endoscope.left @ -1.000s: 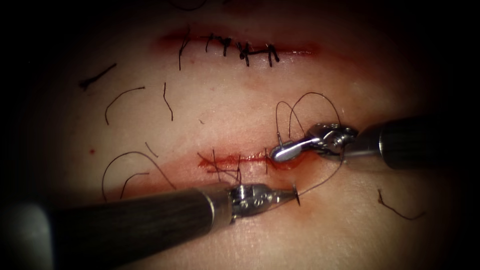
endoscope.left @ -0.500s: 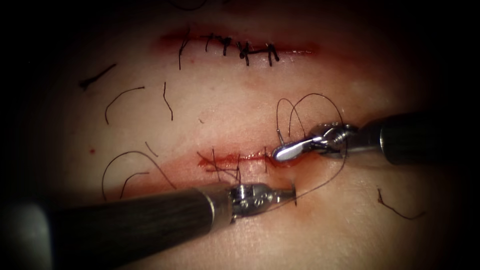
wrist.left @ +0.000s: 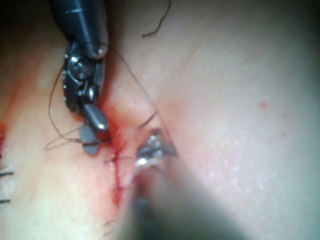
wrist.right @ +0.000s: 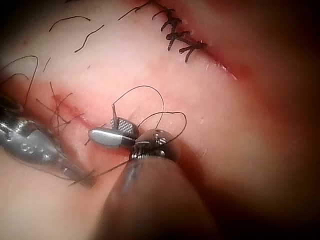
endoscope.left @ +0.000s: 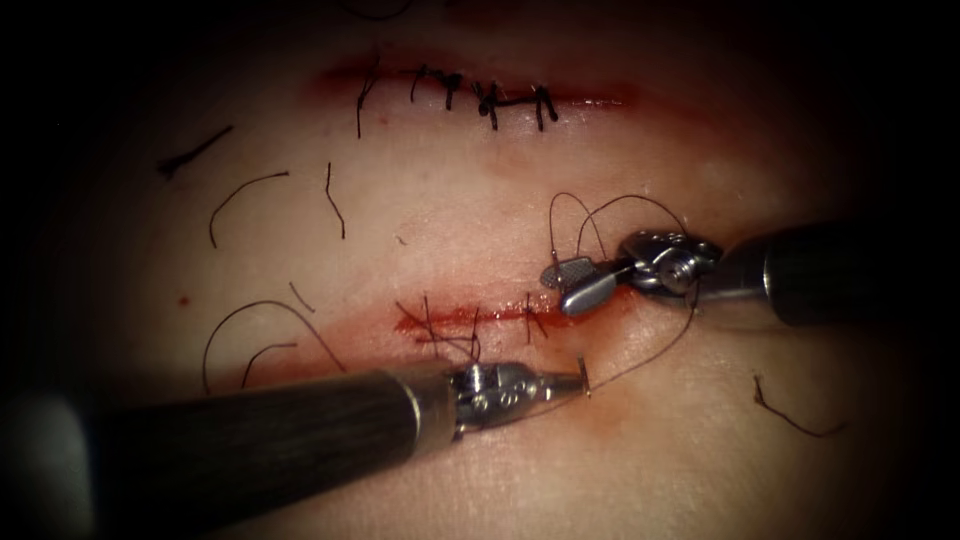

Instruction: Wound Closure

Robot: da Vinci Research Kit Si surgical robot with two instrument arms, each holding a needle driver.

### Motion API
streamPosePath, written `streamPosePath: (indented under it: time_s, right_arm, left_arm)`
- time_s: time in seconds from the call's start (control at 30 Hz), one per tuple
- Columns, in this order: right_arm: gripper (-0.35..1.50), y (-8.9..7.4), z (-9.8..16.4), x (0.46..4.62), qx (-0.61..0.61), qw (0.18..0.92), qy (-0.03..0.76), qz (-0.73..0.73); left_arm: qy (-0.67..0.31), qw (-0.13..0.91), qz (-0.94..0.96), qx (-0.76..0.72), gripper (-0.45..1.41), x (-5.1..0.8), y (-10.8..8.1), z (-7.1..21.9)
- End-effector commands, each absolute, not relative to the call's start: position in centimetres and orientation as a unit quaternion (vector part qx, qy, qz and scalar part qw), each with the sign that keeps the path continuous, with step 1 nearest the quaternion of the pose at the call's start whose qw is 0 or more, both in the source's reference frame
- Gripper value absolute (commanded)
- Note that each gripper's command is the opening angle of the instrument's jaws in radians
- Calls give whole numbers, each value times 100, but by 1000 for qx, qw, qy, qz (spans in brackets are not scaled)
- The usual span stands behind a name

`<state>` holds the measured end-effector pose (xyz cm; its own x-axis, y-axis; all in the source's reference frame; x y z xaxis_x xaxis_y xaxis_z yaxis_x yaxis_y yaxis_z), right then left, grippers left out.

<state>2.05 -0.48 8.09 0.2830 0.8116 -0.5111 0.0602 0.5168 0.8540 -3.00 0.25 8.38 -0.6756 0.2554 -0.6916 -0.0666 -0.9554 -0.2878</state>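
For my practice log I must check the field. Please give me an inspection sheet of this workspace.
Surface: pale pork-belly tissue, with red fluid along the open cut, which has some stitches; a second cut above it is stitched with dark thread.
Job's things: thin dark thread loops near the right end of the open cut; a short metal needle, as it seems, lies out of the tissue, below that cut.
Clutter: loose cut ends of thread lie on the tissue, mostly to the left.
Grippers: left tool shut on the needle, where along its curve is unclear; right tool open, holding nothing.
Cables: nothing seen.
Surroundings: dark, nothing seen.
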Motion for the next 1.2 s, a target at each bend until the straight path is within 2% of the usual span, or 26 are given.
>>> streamPosePath:
  time_s: [0.03, 0.2, 0.27, 0.33, 0.37, 0.67, 1.2]
  right_arm:
    - [118, -46, 810, 213, 401, 692, 536, 271]
    - [111, -31, 799, 219, 377, 700, 542, 273]
    - [91, -28, 797, 219, 373, 700, 544, 273]
    - [17, -27, 796, 219, 374, 702, 542, 272]
    - [-35, -28, 797, 219, 374, 703, 541, 271]
    - [-35, -39, 805, 204, 372, 731, 516, 247]
    - [-35, -84, 818, 208, 450, 713, 469, 264]
  left_arm:
    - [-121, 89, 907, -393, -45, -307, 20, 844]
    - [-121, 88, 907, -393, -45, -306, 20, 844]
    - [-121, 88, 907, -393, -45, -306, 20, 844]
    - [-121, 88, 907, -393, -45, -306, 20, 844]
    - [-121, 88, 907, -393, -45, -306, 20, 844]
    - [-123, 88, 906, -395, -45, -305, 21, 843]
    - [-123, 88, 906, -394, -45, -306, 21, 843]
